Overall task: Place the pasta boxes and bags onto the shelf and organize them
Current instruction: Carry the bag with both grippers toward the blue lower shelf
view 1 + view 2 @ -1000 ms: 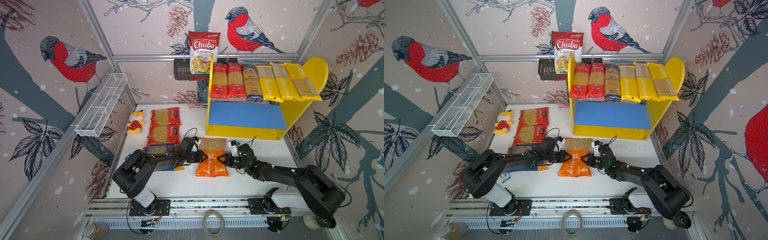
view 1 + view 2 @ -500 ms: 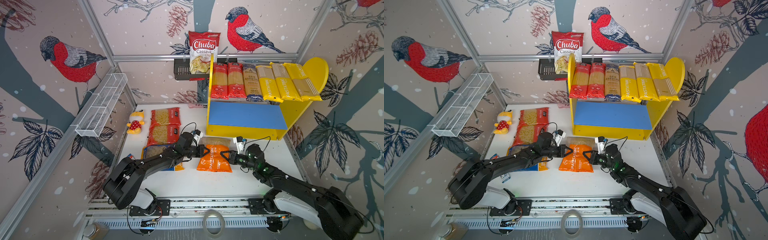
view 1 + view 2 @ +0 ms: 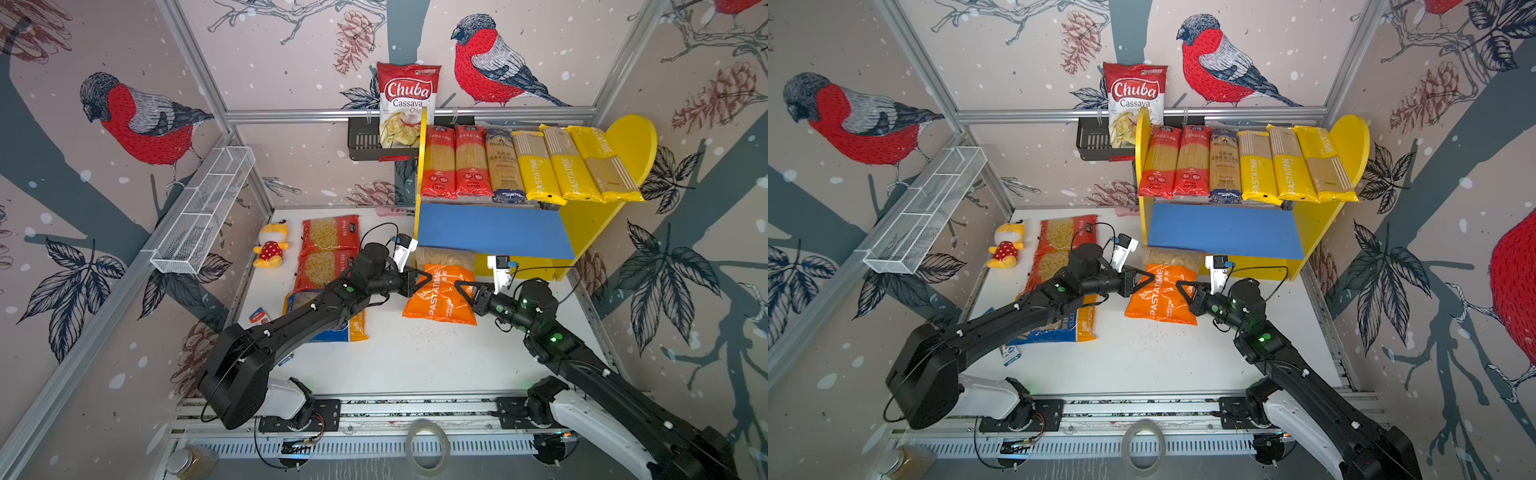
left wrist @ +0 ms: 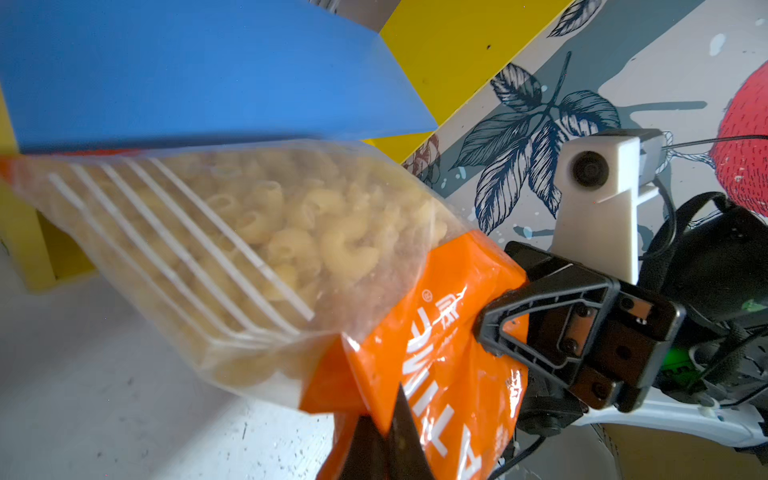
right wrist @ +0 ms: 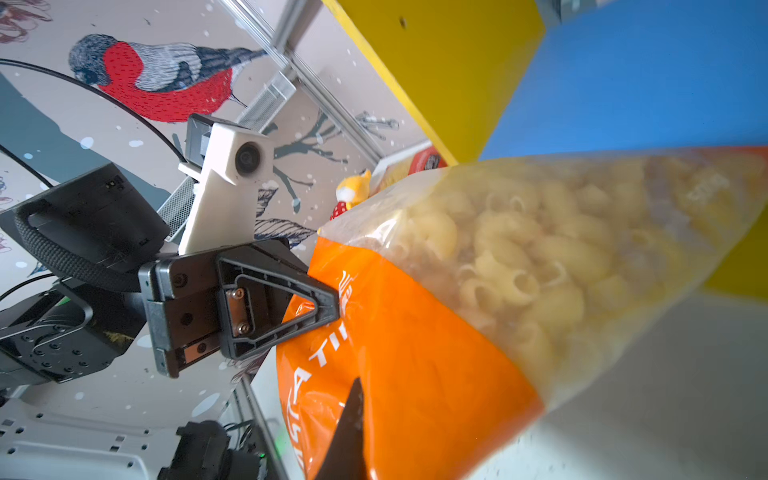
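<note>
An orange PASTATIME macaroni bag (image 3: 440,297) (image 3: 1160,297) hangs well above the table in front of the shelf (image 3: 582,232). Its clear end is at the front edge of the blue lower board (image 3: 490,232). My left gripper (image 3: 428,277) (image 4: 388,415) is shut on the bag's left edge. On the opposite edge my right gripper (image 3: 457,286) (image 5: 353,399) is shut too. Several long red, dark-blue and yellow packs (image 3: 536,166) lie on the upper board. Two red macaroni bags (image 3: 330,232) and a blue-yellow one (image 3: 353,328) lie on the table under my left arm.
A Chuba chips bag (image 3: 407,104) stands in the black wall rack (image 3: 365,141). A plush toy (image 3: 272,245) lies at the table's left, below the white wire basket (image 3: 203,212). A small card (image 3: 258,316) lies by the left edge and a tape roll (image 3: 428,446) on the front rail.
Both grippers closed on the orange bag's two sides, lifted it off the table and carried it away from the front edge towards the shelf's lower board.
</note>
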`<state>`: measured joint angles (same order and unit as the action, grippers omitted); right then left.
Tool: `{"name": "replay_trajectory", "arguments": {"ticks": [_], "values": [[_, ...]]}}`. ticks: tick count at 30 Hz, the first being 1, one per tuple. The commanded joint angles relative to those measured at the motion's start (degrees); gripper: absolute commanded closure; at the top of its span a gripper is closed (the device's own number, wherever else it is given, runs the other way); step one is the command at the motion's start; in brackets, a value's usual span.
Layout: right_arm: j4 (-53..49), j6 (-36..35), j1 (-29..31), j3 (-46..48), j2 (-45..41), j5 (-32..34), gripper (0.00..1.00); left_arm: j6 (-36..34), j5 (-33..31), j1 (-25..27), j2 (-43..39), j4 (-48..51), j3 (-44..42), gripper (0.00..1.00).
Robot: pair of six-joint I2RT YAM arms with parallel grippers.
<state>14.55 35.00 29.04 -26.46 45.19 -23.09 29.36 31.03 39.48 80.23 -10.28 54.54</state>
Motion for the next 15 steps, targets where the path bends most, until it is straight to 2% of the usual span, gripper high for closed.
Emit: {"name": "replay_trajectory", "arguments": {"ticks": [1,8,15], "values": [[3.2,-5.5,-2.6,-1.8,-0.5,4.2,0.94,-5.8,-1.6,0.1,1.3,-2.0,3.7,0.99],[16.7,-5.5,-10.6,-3.7,7.9,4.8,0.97,-13.8,-8.9,0.0,9.1,-3.8,12.8,1.0],[21.9,-7.8,-12.4,-8.9,18.1,5.9,0.97,-20.5,-16.5,0.1,16.0,-11.1,16.9,1.0]]}}
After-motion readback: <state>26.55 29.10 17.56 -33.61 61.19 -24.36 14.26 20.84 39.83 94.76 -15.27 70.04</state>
